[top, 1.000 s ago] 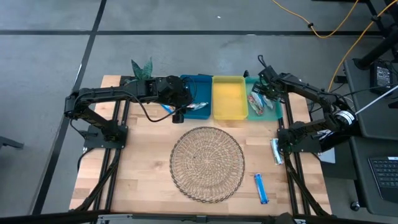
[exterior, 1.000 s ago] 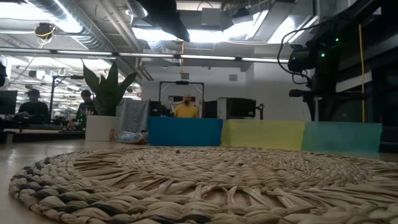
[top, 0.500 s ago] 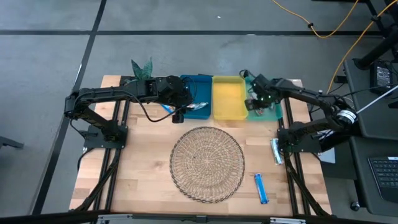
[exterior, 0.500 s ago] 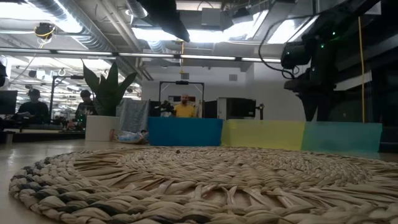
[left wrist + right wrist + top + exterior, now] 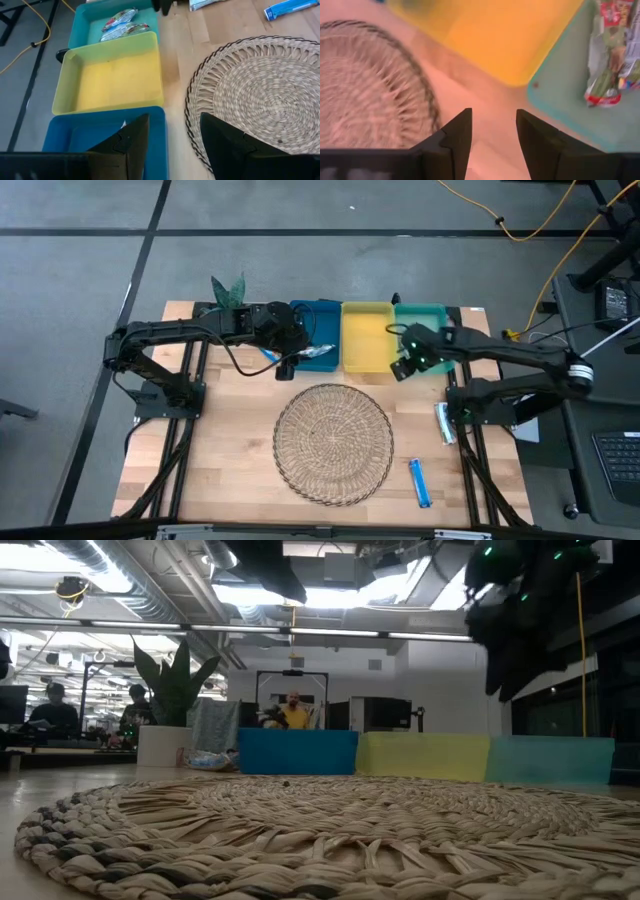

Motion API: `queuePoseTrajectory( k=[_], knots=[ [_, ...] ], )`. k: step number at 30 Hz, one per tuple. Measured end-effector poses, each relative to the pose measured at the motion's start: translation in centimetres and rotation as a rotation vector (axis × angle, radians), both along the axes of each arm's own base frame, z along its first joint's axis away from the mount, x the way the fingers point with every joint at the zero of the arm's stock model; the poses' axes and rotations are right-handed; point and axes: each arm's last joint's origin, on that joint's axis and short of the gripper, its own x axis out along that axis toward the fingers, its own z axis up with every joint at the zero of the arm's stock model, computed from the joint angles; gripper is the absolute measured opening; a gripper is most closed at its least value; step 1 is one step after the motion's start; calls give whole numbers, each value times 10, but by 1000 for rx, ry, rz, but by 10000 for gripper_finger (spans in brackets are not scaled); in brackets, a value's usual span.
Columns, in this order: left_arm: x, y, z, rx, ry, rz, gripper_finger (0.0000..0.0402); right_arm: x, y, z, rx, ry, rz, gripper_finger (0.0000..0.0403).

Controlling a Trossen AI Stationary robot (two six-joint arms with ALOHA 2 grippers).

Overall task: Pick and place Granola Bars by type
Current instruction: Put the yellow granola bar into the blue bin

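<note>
The right end effector (image 5: 402, 366), fingers apart and empty, hangs at upper centre by the yellow tray (image 5: 366, 337); red-green bars (image 5: 612, 55) lie in the teal tray (image 5: 560, 95); judged next: reach the silver bar (image 5: 444, 423) at right, descending squarely.

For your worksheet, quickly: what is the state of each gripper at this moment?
Left gripper: open, holding nothing, above the blue tray.
Right gripper: open, holding nothing, near the yellow tray and teal tray.
</note>
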Motion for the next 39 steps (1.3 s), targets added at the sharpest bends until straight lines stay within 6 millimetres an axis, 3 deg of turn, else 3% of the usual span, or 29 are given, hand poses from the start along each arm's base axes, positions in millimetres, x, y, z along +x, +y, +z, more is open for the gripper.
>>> queuePoseTrajectory(
  k=[10, 24, 30, 32, 39],
  knots=[
    [-1, 0, -1, -2, 8, 0, 171, -28, 54, 14, 110, 27, 15, 155],
    [-1, 0, -1, -2, 9, -1, 171, -57, 95, 6, 194, 247, -167, 155],
    [-2, 0, -2, -6, 26, -1, 171, -59, 110, -20, 293, 281, -184, 156],
    [-2, 0, -2, -6, 30, -1, 171, -57, 114, -20, 276, 292, -187, 160],
    [-2, 0, -2, 19, 33, -23, 171, -48, 122, -32, 248, 389, -185, 216]
  ],
)
